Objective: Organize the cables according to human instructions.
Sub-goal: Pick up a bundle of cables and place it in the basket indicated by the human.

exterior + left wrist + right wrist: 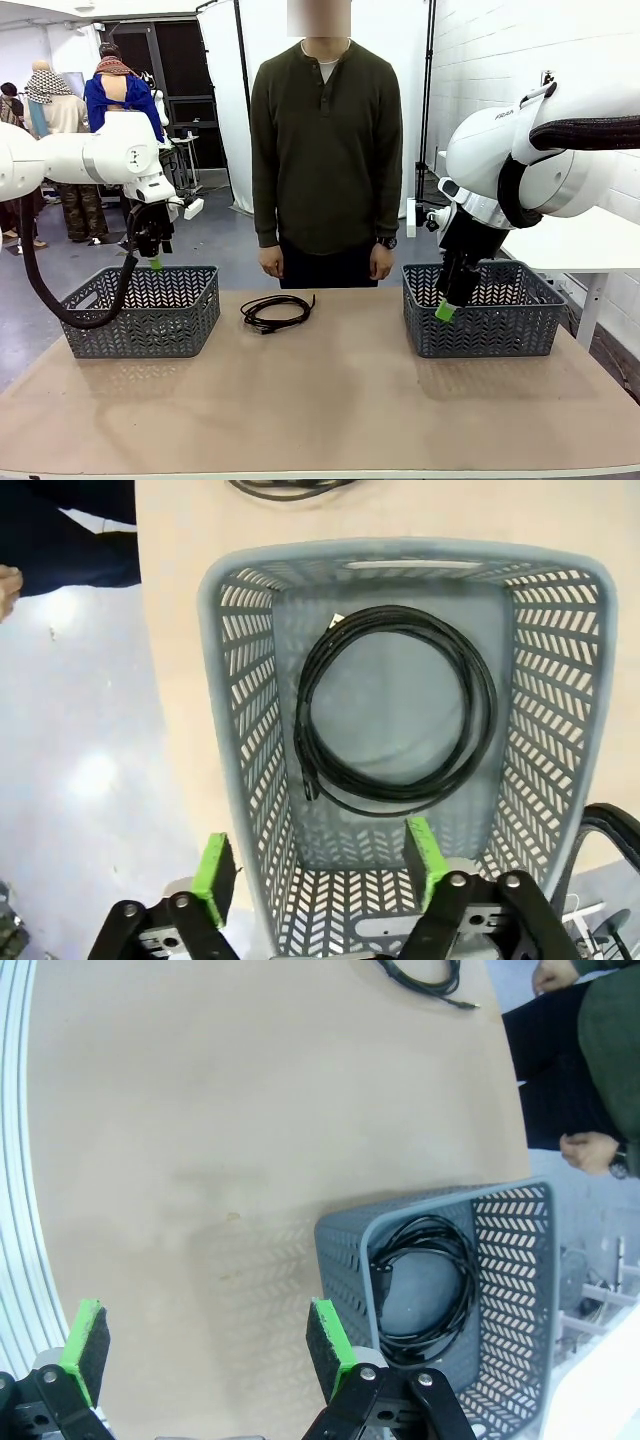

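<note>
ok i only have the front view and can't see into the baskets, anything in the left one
observer: yes, one cable, coiled flat on the floor of the left basket
operator: and the right one
observer: another cable lies coiled inside the right basket
operator: left fingers open or shut
observer: left fingers are open, pads wide apart

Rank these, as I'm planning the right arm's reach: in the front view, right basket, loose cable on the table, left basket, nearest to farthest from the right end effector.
1. Right basket, beside the right end effector.
2. Loose cable, mid-table.
3. Left basket, far left.
</note>
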Robot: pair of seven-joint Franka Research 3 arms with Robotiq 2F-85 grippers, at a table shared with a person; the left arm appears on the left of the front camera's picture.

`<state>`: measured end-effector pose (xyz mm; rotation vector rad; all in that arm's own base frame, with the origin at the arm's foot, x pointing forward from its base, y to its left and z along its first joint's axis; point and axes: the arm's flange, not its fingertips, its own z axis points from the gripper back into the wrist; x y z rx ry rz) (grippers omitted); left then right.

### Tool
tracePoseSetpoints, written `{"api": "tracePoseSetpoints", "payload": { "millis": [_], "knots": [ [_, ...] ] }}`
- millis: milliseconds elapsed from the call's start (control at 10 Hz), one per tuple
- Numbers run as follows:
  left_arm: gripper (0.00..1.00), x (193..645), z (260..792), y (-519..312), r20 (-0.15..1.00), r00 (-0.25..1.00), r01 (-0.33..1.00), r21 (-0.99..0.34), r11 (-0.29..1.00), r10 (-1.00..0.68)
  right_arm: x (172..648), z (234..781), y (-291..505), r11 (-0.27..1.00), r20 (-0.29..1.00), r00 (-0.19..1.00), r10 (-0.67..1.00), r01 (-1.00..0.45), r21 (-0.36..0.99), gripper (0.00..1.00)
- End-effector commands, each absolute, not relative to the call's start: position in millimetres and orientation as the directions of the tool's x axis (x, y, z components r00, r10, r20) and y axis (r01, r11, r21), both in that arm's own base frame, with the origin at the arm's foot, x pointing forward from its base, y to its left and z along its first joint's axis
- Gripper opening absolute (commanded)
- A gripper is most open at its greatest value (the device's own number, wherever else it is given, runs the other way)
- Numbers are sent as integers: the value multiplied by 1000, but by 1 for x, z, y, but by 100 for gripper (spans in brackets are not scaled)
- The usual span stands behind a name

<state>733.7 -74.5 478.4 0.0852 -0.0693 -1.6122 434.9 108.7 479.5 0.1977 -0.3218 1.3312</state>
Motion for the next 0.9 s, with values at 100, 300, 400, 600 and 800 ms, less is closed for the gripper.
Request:
{"api": "tracePoseSetpoints", "payload": {
  "millis": [100,300,400,600,800],
  "knots": [
    [100,720,503,-69,-4,-54,996,69,-54,-999,438,480,110,241,334,213,918,-969,-45,100],
    [100,711,512,-73,10,-43,998,47,-43,-999,438,480,110,241,334,213,918,-969,-45,100],
    [100,706,518,-74,30,-24,1000,-8,-24,-999,438,480,110,241,334,213,918,-969,-45,100],
    [100,717,509,-74,-13,-41,997,70,-42,-999,438,480,110,241,334,213,918,-969,-45,100],
    [100,717,509,-74,-13,-41,997,70,-42,-999,438,480,110,241,334,213,918,-969,-45,100]
  ]
}}
